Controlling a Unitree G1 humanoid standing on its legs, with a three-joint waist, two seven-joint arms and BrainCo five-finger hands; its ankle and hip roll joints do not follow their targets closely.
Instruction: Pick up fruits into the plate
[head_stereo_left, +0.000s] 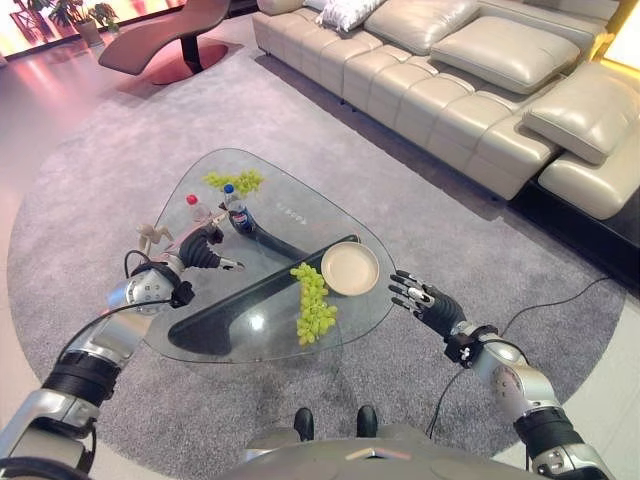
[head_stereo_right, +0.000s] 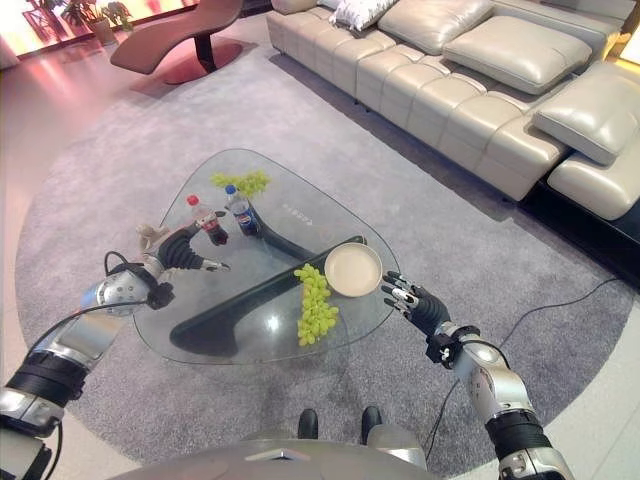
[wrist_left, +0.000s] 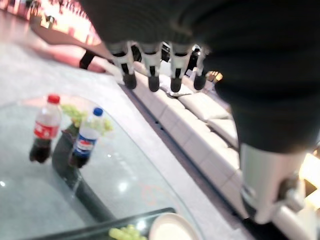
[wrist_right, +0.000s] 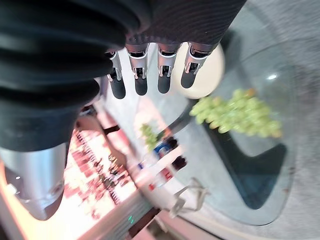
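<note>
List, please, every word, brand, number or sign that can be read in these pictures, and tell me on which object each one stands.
Only one word can be read for certain.
Red-capped bottle: a red label with pale print, too blurred to read.
Blue-capped bottle: a blue and white label that reads Pepsi.
Glass table: a faint small mark on the top, too small to read.
Plate and both grape bunches: no print seen.

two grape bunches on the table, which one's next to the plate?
The larger bunch of green grapes near the robot's edge of the glass table; it lies right beside the beige plate. The smaller bunch sits at the far edge, behind the two bottles.
</note>
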